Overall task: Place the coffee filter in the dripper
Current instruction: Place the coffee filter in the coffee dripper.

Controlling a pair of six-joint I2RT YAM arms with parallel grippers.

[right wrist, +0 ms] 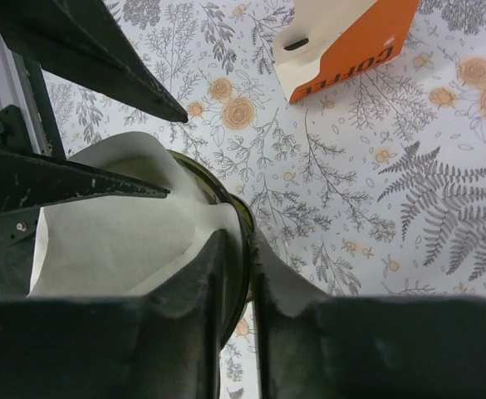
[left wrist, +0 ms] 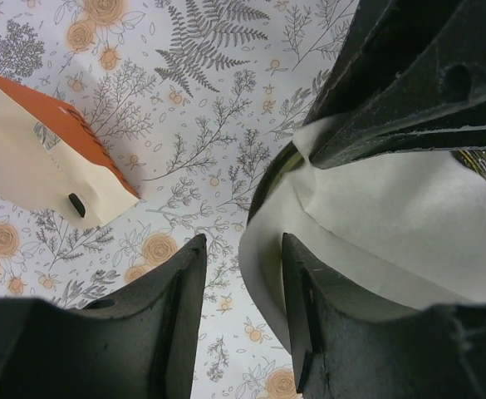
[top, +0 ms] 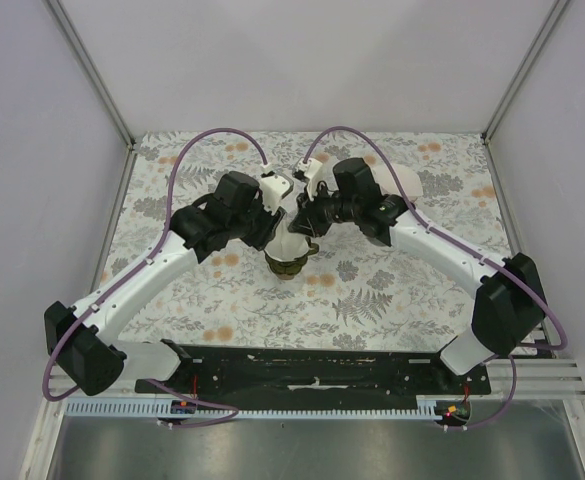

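The white paper coffee filter [left wrist: 392, 224] sits open in the dark olive dripper [top: 288, 264] at the table's middle. My right gripper [right wrist: 238, 237] is shut on the dripper's rim [right wrist: 226, 195] with the filter's edge [right wrist: 118, 233] pinched against it, one finger inside and one outside. My left gripper [left wrist: 243, 245] is partly closed at the opposite side, its right finger over the filter's inside and its left finger outside, above the cloth. In the top view both grippers, the left [top: 277, 228] and the right [top: 307, 225], meet over the filter [top: 290, 245].
An orange and cream coffee bag [left wrist: 51, 158] lies flat on the floral cloth beside the dripper; it also shows in the right wrist view [right wrist: 351, 41]. Grey walls and metal posts enclose the table [top: 392, 290] on three sides.
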